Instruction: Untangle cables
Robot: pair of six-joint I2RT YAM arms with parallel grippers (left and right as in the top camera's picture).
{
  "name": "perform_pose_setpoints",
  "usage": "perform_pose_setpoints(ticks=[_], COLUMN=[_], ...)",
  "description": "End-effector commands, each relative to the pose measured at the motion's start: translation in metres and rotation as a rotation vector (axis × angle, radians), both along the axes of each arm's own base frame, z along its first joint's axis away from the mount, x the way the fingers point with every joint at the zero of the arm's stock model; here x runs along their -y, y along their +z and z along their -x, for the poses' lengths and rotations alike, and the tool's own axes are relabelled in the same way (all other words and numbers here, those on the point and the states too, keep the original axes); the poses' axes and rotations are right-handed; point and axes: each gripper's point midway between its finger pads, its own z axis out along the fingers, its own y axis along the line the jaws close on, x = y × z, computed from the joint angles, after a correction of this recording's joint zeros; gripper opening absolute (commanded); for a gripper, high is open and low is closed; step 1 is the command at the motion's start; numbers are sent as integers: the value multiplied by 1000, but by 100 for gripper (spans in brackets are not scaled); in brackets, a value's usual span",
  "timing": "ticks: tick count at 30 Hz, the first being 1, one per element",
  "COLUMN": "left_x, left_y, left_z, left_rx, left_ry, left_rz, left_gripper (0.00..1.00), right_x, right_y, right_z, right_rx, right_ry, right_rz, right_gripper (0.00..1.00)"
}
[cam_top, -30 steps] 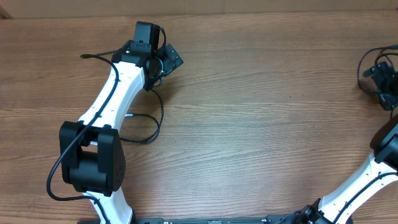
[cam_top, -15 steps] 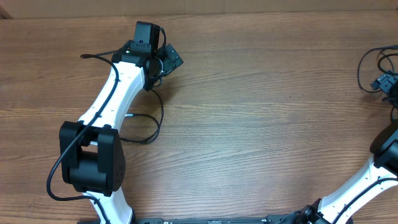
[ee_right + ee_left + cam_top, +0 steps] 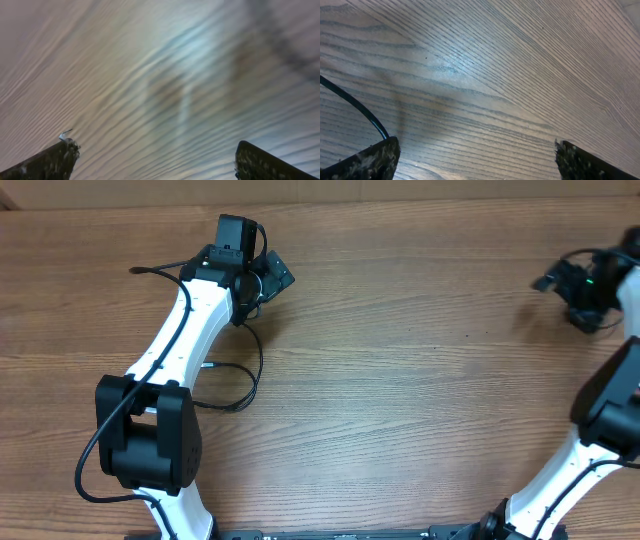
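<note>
A thin black cable (image 3: 258,365) loops on the wood beside my left arm, and its small plug tip (image 3: 206,365) lies close to the arm. The arm's own cable bends out left of the left wrist. My left gripper (image 3: 272,276) is at the back left, open and empty. In the left wrist view its fingers (image 3: 475,152) are wide apart over bare wood, with a black cable (image 3: 357,106) running to the left finger. My right gripper (image 3: 555,280) is at the back right, blurred. In the right wrist view it (image 3: 155,152) is open and holds nothing.
The wooden table (image 3: 400,380) fills the view. My left arm (image 3: 175,350) lies diagonally across the left side, partly over the cable. A dark blurred streak (image 3: 287,47) crosses the upper right of the right wrist view.
My right gripper has swung left from the table's right edge and is blurred by motion. The thin loop seen beside it earlier no longer shows clearly. The left arm and its cable have not moved.
</note>
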Motion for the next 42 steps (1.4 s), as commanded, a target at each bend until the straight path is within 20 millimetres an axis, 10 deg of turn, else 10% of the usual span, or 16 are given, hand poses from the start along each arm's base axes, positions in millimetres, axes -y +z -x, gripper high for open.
perform_pose_setpoints(ticks=[1, 13, 27, 34, 42], left_x=[-2, -6, -135, -193, -199], left_y=[15, 36, 158, 157, 142], left_z=[-4, -8, 38, 90, 115], left_rx=[40, 87, 275, 156, 45], left_ry=[-10, -58, 140, 300, 327], left_rz=[-10, 25, -95, -137, -129], left_gripper=[99, 99, 99, 99, 100], right_x=[-44, -185, -325, -420, -506], right_y=[45, 43, 35, 28, 15], right_z=[-13, -22, 0, 37, 91], right_rx=[87, 71, 97, 187, 301], right_ry=[103, 424, 721, 1052, 1387], right_rz=[5, -2, -10, -65, -26], right_gripper=[100, 100, 100, 100, 100])
